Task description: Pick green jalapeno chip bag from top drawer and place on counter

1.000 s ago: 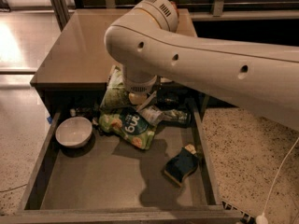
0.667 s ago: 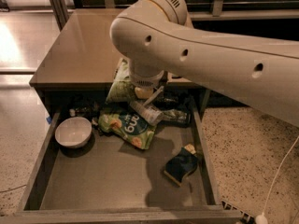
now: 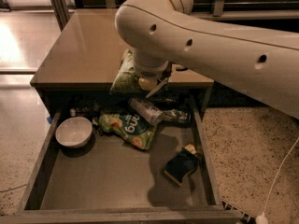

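Note:
The green jalapeno chip bag (image 3: 123, 76) hangs upright in the air, level with the front edge of the counter (image 3: 79, 50) and above the back of the open top drawer (image 3: 117, 181). My gripper (image 3: 150, 83) is under the big white wrist, against the bag's right side, shut on it. Most of the fingers are hidden by the wrist. A brighter green bag with white letters (image 3: 128, 126) still lies in the drawer.
In the drawer are a white bowl (image 3: 73, 132) at the left, a clear bottle (image 3: 145, 111) and a dark packet (image 3: 176, 117) at the back, and a black-and-yellow object (image 3: 181, 166) at the right. A white cable (image 3: 280, 171) runs over the floor at the right.
The arm has risen and shifted right, lifting the olive-green bag from the drawer's back up to counter-edge height. The other drawer items have stayed put.

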Motion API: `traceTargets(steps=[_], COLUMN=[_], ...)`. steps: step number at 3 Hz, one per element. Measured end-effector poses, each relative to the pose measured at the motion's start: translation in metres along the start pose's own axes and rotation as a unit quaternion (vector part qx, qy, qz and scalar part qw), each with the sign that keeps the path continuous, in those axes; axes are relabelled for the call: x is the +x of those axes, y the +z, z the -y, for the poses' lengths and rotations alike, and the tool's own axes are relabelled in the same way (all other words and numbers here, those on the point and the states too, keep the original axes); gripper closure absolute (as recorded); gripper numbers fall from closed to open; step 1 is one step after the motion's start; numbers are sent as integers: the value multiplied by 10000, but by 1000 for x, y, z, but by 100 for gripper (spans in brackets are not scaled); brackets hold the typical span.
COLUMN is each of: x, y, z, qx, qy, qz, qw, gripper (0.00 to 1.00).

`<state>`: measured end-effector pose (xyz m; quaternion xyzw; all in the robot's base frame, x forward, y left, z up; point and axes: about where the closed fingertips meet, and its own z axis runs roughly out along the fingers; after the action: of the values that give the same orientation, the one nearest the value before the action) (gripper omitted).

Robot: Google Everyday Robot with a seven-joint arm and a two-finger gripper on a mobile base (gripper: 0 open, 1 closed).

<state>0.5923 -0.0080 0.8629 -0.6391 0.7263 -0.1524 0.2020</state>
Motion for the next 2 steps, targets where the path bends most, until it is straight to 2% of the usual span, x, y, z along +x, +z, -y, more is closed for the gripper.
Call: traceTargets(steps=[2], x=[-10], y=[1], z=[38], qx=[94], qy=[26], qz=[14], qw=[10000], gripper=[100])
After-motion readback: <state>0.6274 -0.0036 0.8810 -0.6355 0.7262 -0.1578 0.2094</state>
